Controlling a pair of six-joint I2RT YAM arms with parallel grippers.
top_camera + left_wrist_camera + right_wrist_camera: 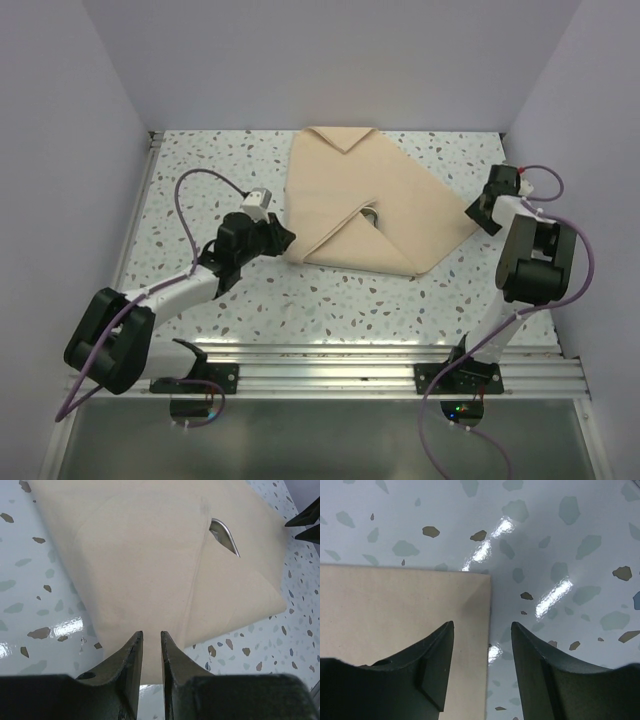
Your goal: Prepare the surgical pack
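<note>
**The pack lies between the two grippers**

We see the surgical pack (345, 195) lying on the speckled table (200, 170), toward the far side and near the middle; it is a tan cloth (400, 215) folded over into a flat bundle with pointed corners; where the flaps meet there is a small hole, and the shiny rim of the steel tray (372, 214) peeks out of it.

The left gripper (282, 238) hovers at the near left edge of the pack and points at it; in the left wrist view the cloth (150, 570) fills most of the picture, and one corner of it comes right down to the gripper (151, 642); its two fingers (127, 665) are nearly pressed together, with only a thin slit between them; we see tan cloth in that slit, but we cannot tell if the fingers pinch it or if it just lies under them; the tray rim (224, 536) shows farther off, up and to the right of the fingers.

The right gripper (477, 212) is at the right corner of the pack; in the right wrist view its fingers (432, 655) are spread wide apart, with nothing pinched between them; the square corner of the cloth (395, 610) lies flat on the table (560, 540); one finger is over the cloth; the edge of the cloth runs through the gap (482, 630); the other finger is over bare table, just beside the cloth.
</note>
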